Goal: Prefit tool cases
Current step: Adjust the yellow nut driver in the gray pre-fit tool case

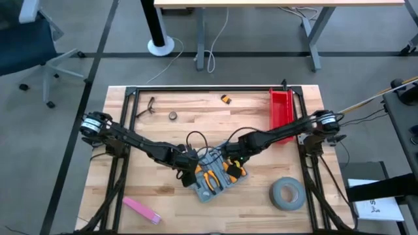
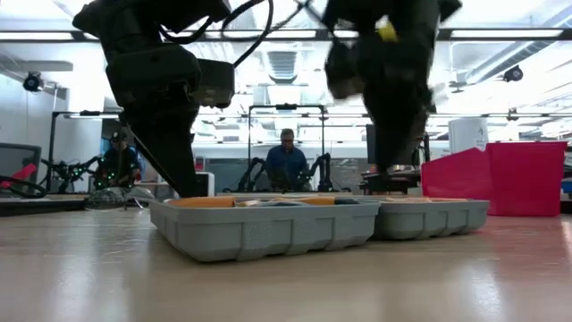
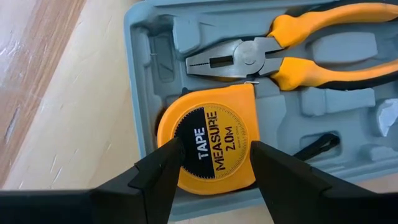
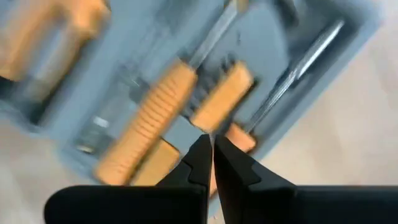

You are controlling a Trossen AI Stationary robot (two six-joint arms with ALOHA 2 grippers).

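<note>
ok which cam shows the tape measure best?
Left wrist view: the tape measure is in plain view, label readable, between the left gripper fingers. High view shows an orange speck in the case; low and right wrist views don't show it.

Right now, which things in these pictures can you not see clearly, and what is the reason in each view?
- Right wrist view: the orange-handled screwdrivers in the tool case are blurred; their tips cannot be read.
- Left wrist view: the left hand covers the tape measure's lower edge; the pliers handles are cut off by the picture's edge.
- Low view: the case wall hides the tools inside.
- High view: small objects near the red bin are too small to name.
</note>
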